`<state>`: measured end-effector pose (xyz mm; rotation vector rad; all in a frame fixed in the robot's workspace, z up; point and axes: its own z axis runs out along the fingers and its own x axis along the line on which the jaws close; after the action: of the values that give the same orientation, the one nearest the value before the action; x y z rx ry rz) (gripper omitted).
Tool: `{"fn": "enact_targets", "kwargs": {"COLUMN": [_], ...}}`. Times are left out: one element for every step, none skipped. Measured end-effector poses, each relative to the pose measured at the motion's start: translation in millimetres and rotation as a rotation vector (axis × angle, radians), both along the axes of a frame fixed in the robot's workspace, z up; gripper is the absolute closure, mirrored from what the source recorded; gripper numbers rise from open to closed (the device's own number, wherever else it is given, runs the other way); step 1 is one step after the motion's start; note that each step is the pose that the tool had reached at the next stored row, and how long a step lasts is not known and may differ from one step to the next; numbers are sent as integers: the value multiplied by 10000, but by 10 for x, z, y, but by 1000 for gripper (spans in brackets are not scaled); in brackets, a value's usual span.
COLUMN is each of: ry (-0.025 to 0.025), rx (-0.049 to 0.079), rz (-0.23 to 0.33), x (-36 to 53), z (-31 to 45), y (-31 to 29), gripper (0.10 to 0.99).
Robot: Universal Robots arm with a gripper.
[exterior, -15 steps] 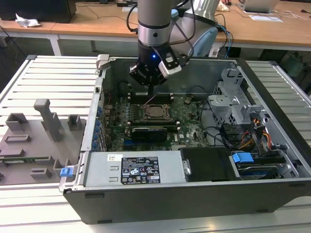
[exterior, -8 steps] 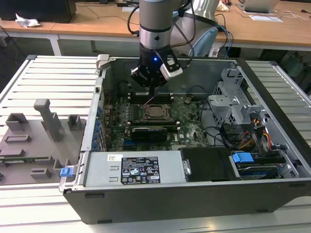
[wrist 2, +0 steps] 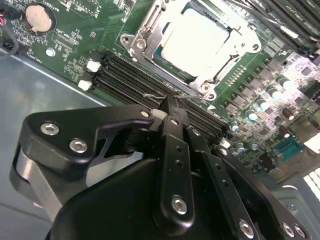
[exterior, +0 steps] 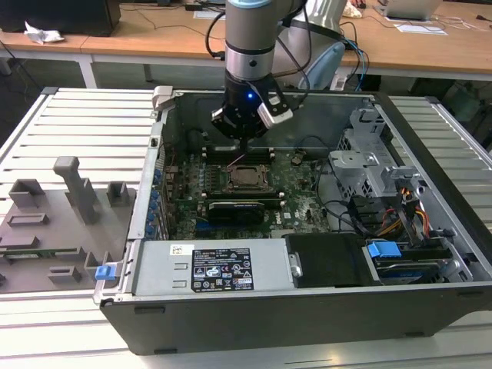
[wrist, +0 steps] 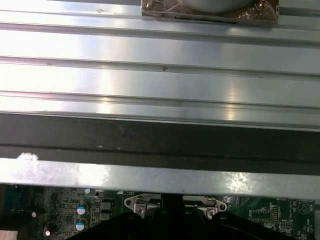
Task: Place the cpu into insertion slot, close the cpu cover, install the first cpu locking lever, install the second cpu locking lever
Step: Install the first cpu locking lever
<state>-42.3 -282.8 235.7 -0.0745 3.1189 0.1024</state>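
Observation:
The cpu (wrist 2: 197, 42) lies flat in the insertion slot (exterior: 247, 177), its pale metal top showing through the cut-out of the cpu cover (wrist 2: 142, 40). The cover is folded down over it. My gripper (wrist 2: 169, 104) is shut, its two fingers pressed together, with the tips just off the socket's edge over the long black memory slots (wrist 2: 130, 75). A thin wire locking lever (wrist 2: 152, 94) runs right at the fingertips; whether they touch it I cannot tell. In the exterior view the gripper (exterior: 242, 144) hangs straight down just behind the socket. The first wrist view has the gripper (wrist: 172, 200) in front of the socket's metal frame (wrist: 137, 202).
The open case wall (wrist: 160, 140) stands close behind the gripper. A power supply (exterior: 215, 269) lies along the case front, and a drive cage (exterior: 369, 165) with cables is at the exterior view's right. Grey fixtures (exterior: 73, 188) stand on the slatted table at the exterior view's left.

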Motion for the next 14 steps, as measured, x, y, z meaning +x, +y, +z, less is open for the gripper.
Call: {"fn": "enact_targets", "kwargs": {"ry": [1,0,1,1,1,1,-1,1,1,1,2,2,2,3], "rx": [-1,-1,-1,-1,-2,-1,0,-1,0,-1,-1,0,0,-1], "rz": [1,1,2,2,2,1,0,2,3,2,2,1,1,1], "x": [9,20,33,44,61,73,96,112,135,144,158,165,173,178], "z": [-7,-13,-19,-24,-29,-36,-48,-60,-72,-78,-85,-90,-95,-104], "y": [0,1,1,1,1,1,1,1,1,1,1,1,1,1], "gripper": [980,980,980,980,980,980,980,980,980,980,980,980,980,980]}}
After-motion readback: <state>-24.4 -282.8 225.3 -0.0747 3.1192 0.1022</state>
